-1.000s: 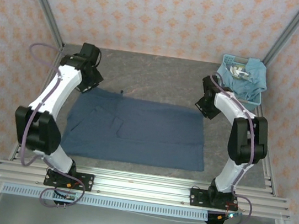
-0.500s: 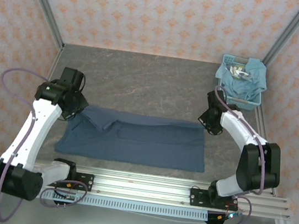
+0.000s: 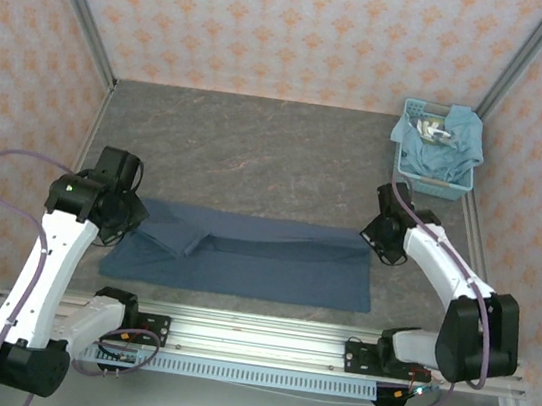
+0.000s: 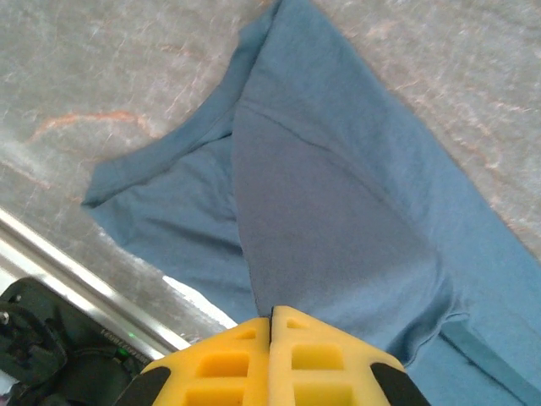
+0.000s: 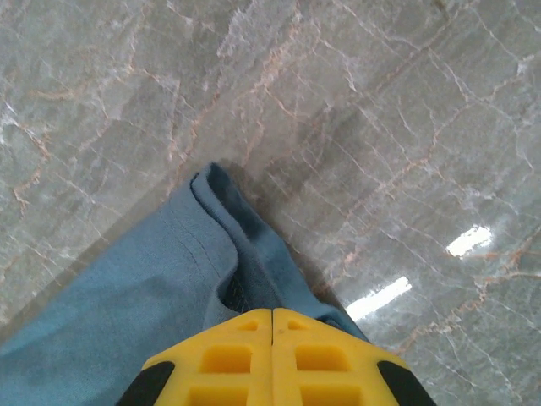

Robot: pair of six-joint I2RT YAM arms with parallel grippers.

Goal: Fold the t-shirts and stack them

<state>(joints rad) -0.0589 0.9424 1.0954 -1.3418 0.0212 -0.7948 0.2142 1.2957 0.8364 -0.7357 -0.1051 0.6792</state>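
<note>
Slate-blue t-shirt (image 3: 261, 272) lies near-centre on tabletop (image 3: 258, 151), narrower than a second ago. Left tool (image 3: 133, 220) and right tool (image 3: 379, 240), each clamped on a far corner, have dragged that edge nearward. First fold seems about halfway. Teal t-shirt (image 3: 455, 148) waits in basket (image 3: 433, 183), far right.

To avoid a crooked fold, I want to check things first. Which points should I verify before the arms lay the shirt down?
1. Left fingers shut on the dark blue t-shirt: ok.
2. Right fingers shut on its corner: ok.
3. Folded edge smooth: not ok, fabric bunches near the left fingers.
4. Near hem on the table, short of the rail: ok.
5. Teal t-shirt inside the basket, away from both arms: ok.
</note>
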